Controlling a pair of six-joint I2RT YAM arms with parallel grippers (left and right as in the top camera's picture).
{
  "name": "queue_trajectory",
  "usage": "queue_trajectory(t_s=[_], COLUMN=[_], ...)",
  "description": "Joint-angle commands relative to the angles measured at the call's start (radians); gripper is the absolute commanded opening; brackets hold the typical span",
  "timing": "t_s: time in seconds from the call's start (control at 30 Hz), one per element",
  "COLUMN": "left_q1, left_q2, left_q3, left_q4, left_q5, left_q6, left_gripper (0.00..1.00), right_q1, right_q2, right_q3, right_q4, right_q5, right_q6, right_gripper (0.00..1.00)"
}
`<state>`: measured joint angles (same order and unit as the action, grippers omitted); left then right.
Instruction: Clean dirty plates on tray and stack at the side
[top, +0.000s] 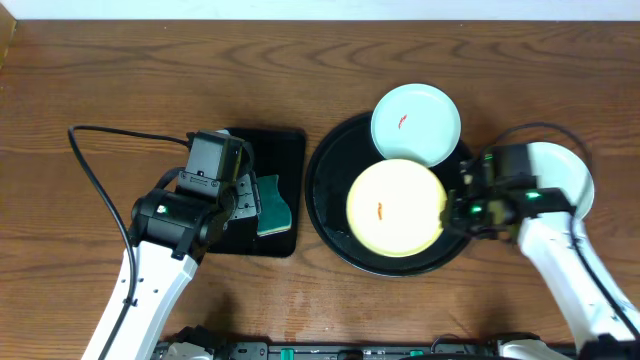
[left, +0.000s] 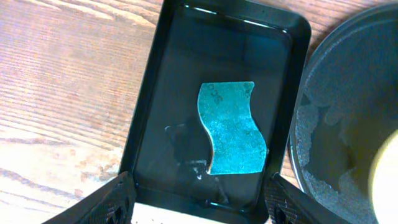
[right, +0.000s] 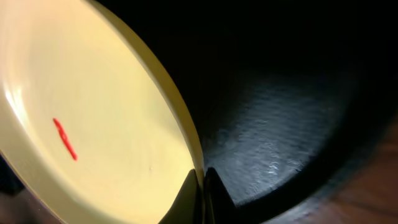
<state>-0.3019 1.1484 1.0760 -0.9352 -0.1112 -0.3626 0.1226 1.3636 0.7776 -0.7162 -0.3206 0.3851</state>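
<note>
The right end effector (right: 203, 186) appears clamped on the thin three o'clock rim of the yellow plate (right: 99, 112), a light, stiff, probably slick dish in the round tray (right: 286, 137).

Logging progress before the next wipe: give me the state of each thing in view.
yellow plate: smeared red, rim pinched by right gripper
mint plate: smeared red, on round tray
plate on the table: no smear showing, partly hidden
sponge: lying in rectangular tray, untouched
left gripper: open, over the sponge
</note>
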Motion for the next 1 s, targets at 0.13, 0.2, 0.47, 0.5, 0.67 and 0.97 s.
queue_trajectory(t_s=[0.13,0.2,0.47,0.5,0.67,0.97], left_q1=[0.005,0.005,0.005,0.005,0.005,0.005], left_q2=[0.002,0.002,0.037,0.047,0.109,0.189], left_q3=[0.01,0.01,0.01,0.009,0.009,0.008], left_q4=[-0.003,-0.003,0.002,0.002,0.005,0.027], left_q5=[0.001,0.032,0.105,0.106,0.158,0.18], left_q6=[0.002,0.002,0.002,0.002,0.002,0.002], left_gripper=[0.68,0.68,0.68,0.68,0.68,0.68], right_q1=[0.103,0.096,0.055,0.055,0.056,0.056], right_q2=[0.101,0.101,0.104,0.111,0.186,0.336], right_q3=[-0.031,0.01,0.144,0.135,0.087,0.087], right_q4=[0.156,0.126,-0.054,-0.049,0.01,0.108], right_q5=[0.116,0.103,0.108,0.108,0.103,0.051], right_q6=[0.037,-0.029,-0.137,-0.137,-0.154,-0.196], right_gripper=[0.07,0.15,0.21,0.21,0.27,0.16])
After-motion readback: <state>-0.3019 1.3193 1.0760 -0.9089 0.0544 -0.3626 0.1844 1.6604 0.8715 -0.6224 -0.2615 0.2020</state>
